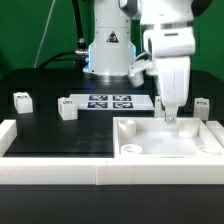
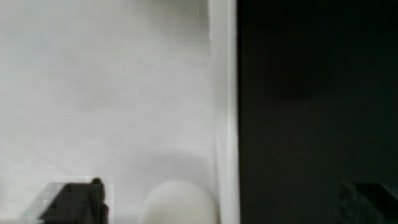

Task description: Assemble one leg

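Note:
My gripper (image 1: 171, 116) hangs straight down over the far side of the large white tray-like part (image 1: 150, 150), its tips astride the edge. In the wrist view the gripper (image 2: 217, 212) is open. One dark finger (image 2: 71, 204) is over the white part. The other is faint over the black table. A rounded white thing (image 2: 178, 205) lies between them, touching neither; I cannot tell if it is a leg. Four legs stand on the table: one (image 1: 22, 100) at the exterior view's far left, one (image 1: 67, 110) beside the marker board, one (image 1: 202, 105) partly hidden behind the gripper, one at the right.
The marker board (image 1: 110, 101) lies flat before the robot base. A low white wall (image 1: 50, 165) runs along the front and left of the black table. In the wrist view the tray-like part's edge (image 2: 224, 100) runs lengthwise, with black table beyond it.

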`<state>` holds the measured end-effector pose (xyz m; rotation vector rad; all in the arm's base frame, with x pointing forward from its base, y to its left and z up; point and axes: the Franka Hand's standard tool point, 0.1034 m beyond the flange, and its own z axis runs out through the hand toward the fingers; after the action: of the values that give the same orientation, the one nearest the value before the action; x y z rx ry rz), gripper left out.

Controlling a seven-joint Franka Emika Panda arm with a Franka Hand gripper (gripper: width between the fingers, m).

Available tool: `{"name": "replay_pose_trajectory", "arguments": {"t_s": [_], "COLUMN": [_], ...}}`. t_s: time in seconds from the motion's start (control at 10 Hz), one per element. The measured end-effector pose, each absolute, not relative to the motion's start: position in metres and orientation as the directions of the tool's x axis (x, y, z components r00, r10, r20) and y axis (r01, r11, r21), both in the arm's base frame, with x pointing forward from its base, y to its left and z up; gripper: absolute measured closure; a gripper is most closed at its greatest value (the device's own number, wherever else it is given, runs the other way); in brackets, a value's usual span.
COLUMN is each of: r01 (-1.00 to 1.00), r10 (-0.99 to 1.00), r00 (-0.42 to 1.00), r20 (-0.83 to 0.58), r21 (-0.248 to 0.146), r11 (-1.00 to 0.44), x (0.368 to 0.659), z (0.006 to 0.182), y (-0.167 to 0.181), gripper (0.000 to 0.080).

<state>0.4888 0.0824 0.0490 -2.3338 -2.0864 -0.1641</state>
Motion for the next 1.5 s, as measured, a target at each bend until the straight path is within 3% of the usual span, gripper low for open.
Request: {"name": "replay_pose_trajectory", "arguments": {"t_s": [0.2, 0.5, 0.7, 0.8, 1.0, 1.5], "r01": [0.984, 0.973, 0.906, 0.815, 0.651, 0.238], "r10": [0.983, 0.972, 0.904, 0.812, 0.645, 0.228], "r00": [0.161, 0.218, 0.416, 0.573, 0.755, 0.968], "r20": [0.083, 0.085, 0.098, 0.111, 0.119, 0.101], "r21": [0.068, 0.056, 0.037, 0.02, -0.015, -0.096], "r11": [-0.167, -0.224, -0.421, -0.579, -0.759, -0.967], "x": [0.486, 0.485, 0.484, 0.478, 0.472, 0.47], "z": [0.06, 0.056, 0.056, 0.057, 0.057, 0.056], "y": [0.086, 0.084, 0.085, 0.09, 0.105, 0.108], "gripper": [0.0151, 0.0151, 0.0151, 0.0151, 0.0151, 0.0151]}}
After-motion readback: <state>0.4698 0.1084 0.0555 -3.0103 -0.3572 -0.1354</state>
